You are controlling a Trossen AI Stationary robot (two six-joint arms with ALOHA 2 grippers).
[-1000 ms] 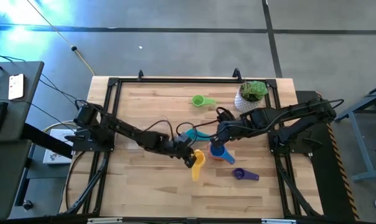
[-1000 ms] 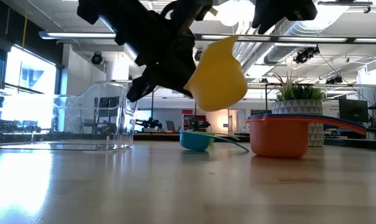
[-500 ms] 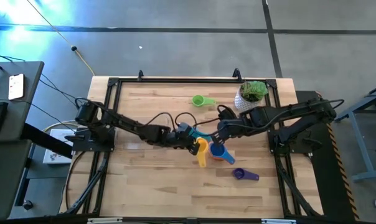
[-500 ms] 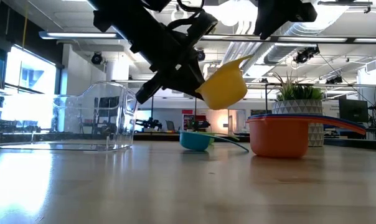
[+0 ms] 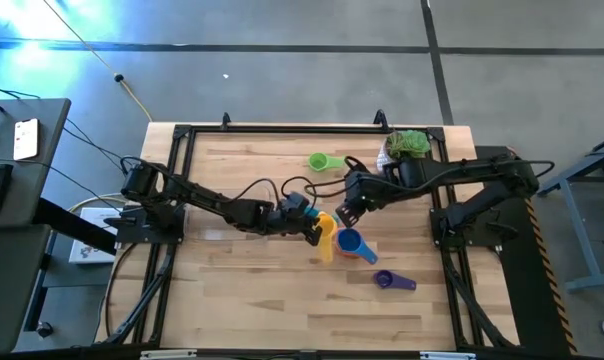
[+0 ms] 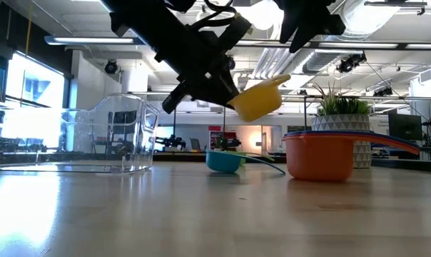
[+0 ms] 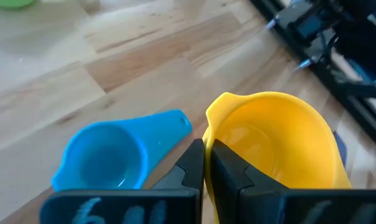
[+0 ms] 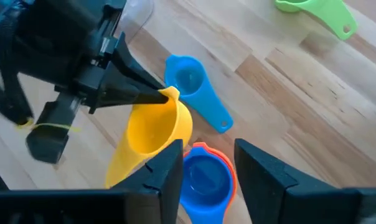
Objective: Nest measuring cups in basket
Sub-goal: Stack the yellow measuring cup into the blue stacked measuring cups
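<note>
My left tool is clamped on the rim of the yellow cup, holding it up off the bench right next to the orange cup with the blue cup nested inside. My right tool hangs above them, fingers spread, gripping nothing. The basket sits off to the side.

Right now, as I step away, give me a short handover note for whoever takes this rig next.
Left gripper: shut on the yellow cup, held off the table beside the nested stack.
Right gripper: open, holding nothing, raised above the stack.
Done: blue cup sits inside the orange cup on the table.
Loose on the table: cyan cup, green cup, purple cup.
Left: the basket holds no cup yet; nest the yellow and the rest, then get the stack into it.
</note>
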